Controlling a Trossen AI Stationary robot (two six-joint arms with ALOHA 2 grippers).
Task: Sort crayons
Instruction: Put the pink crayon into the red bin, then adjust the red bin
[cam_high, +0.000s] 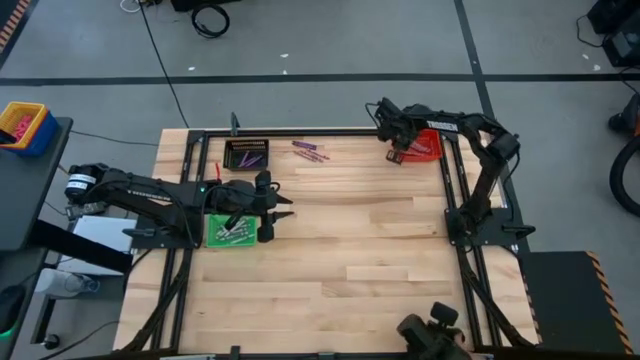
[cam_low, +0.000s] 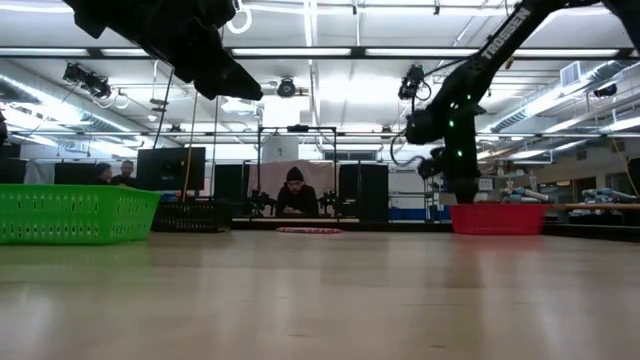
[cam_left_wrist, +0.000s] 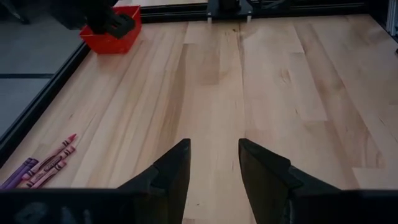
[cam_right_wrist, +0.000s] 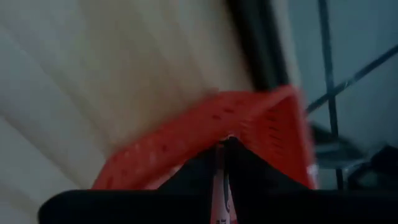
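Note:
Several purple and pinkish-red crayons (cam_high: 310, 151) (cam_left_wrist: 46, 165) lie loose on the table near its far edge. A black bin (cam_high: 246, 153) holds purple crayons, and a green bin (cam_high: 232, 232) holds pale ones. My right gripper (cam_high: 398, 150) (cam_right_wrist: 222, 155) points steeply down over the red bin (cam_high: 428, 146) (cam_right_wrist: 205, 143) at the far right. It is shut on a pinkish-red crayon. My left gripper (cam_high: 278, 207) (cam_left_wrist: 214, 168) hovers open beside the green bin with nothing between its fingers. My right gripper pinches a pinkish-red crayon (cam_right_wrist: 220, 193) between its two fingers. The fingers come from above, slanting down into the red bin's opening. The crayon lies along the fingers, and they hide most of it. Whether it touches the bin cannot be told.
A black metal frame (cam_high: 330, 131) runs along the table's far edge and sides. The wide wooden middle and near part of the table (cam_high: 370, 260) lies bare. Beyond the table, people sit in the room (cam_low: 295, 195). A blue and yellow box (cam_high: 25, 125) stands off the table at the left.

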